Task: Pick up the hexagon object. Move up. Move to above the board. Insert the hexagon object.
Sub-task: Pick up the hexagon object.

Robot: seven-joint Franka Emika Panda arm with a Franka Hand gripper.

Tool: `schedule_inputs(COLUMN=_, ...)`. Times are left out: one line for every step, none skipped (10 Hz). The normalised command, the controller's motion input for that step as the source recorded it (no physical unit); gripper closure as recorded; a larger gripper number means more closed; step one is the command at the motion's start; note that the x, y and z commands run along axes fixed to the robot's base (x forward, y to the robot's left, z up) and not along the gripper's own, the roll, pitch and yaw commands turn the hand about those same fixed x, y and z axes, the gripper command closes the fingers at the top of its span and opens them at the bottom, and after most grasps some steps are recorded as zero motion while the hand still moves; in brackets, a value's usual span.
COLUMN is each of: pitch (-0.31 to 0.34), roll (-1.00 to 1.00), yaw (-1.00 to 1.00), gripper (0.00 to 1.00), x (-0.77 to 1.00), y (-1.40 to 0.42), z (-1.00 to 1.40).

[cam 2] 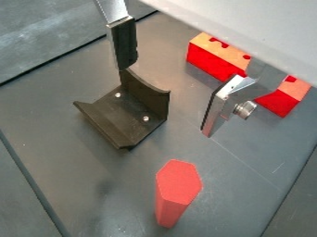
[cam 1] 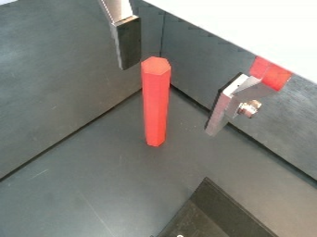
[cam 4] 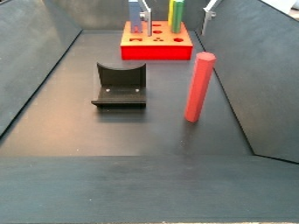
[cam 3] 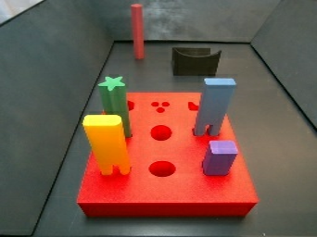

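In a wrist view the tool stands wide open and holds nothing; its two silver fingers hang clear of everything. One hexagon object stands upright on the dark desk between and below the fingers, touching neither. A bit of red reflection shows on one finger.

In the wrist view from the opposite side, the tool is again spread wide and empty. The hexagon object stands near the camera, the single fixture lies beneath the fingers, and two red parts of the board show beyond.

In a side view the board carries four pegs: one yellow peg, one green star peg, one blue peg and one purple peg. The hexagon object stands far behind, beside the fixture. The tool is out of frame.

In a side view the hexagon object stands right of the fixture, well apart from the board. A finger tip shows at the top edge.
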Motion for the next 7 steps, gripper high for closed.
schedule_inputs(pitch=0.000, roll=0.00, yaw=0.00, gripper=0.00, x=0.00, y=0.00, z=-0.03)
schedule_inputs(pitch=0.000, roll=-0.01, yaw=0.06, gripper=0.00, x=0.00, y=0.01, z=-0.10)
schedule_inputs(pitch=0.000, roll=0.00, yaw=0.09, gripper=0.00, x=-0.25, y=0.04, z=-0.15)
schedule_inputs(pitch=-0.053, roll=0.00, yaw=0.08, gripper=0.00, x=-0.54, y=0.05, z=-0.04)
schedule_inputs(pitch=-0.106, roll=-0.01, yaw=0.21, gripper=0.00, x=-0.73, y=0.11, z=0.00)
schedule_inputs(pitch=-0.100, roll=0.00, yaw=0.34, gripper=0.00, x=-0.64, y=0.12, z=0.00)
schedule_inputs(pitch=-0.080, roll=0.00, yaw=0.19, gripper=0.00, x=-0.43, y=0.08, z=0.00)
